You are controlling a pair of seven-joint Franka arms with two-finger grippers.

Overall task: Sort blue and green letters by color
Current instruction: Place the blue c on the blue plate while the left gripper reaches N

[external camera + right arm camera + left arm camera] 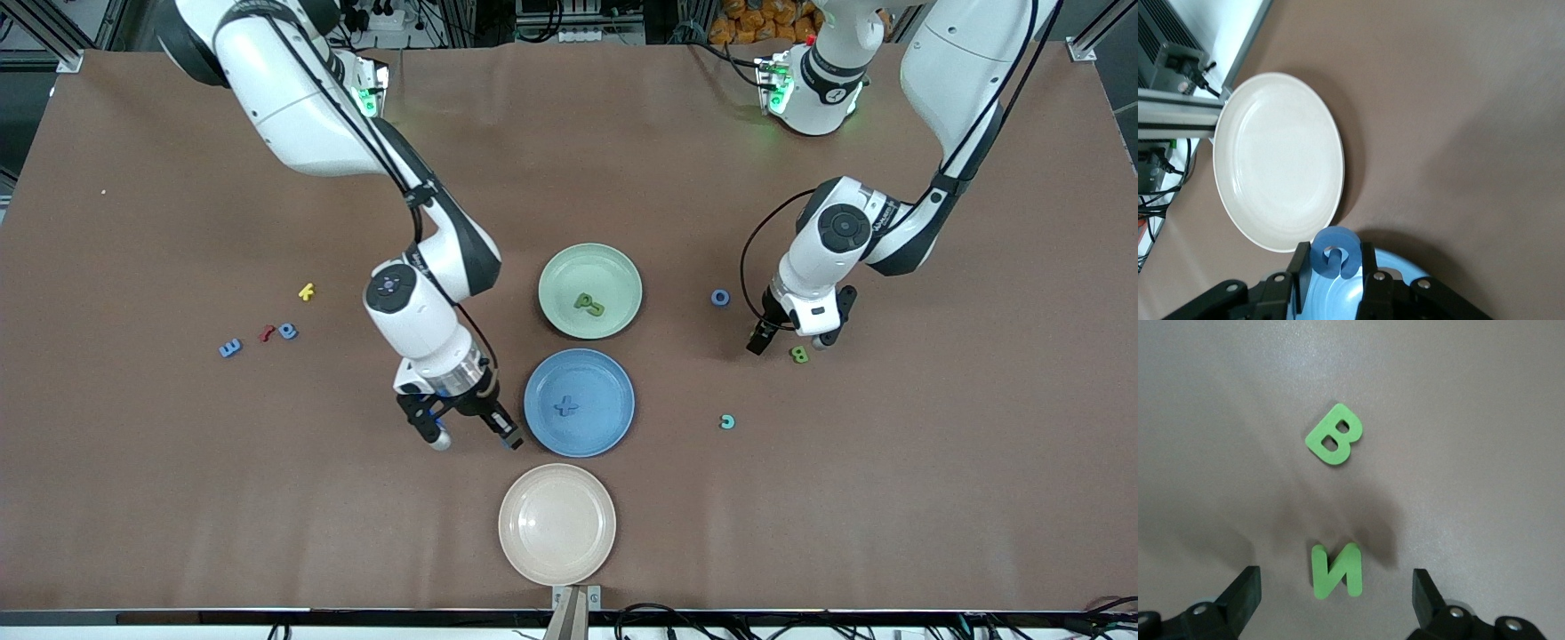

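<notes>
The right gripper (1337, 280) is pinching a curled blue letter (1334, 252) between its fingers at the rim of the blue plate (613, 418), so I judge it should be carrying the piece over the plate's middle, beside the blue cross (566, 407), before letting go. The left gripper (1337, 597), fingers spread wide, is hanging over a green N (1336, 570) on the worktop (800, 498), a green B (1334, 434) just beside it; both belong in the green plate (622, 267). The letters are looking like flat, matte foam, the plates smooth and glossy.
</notes>
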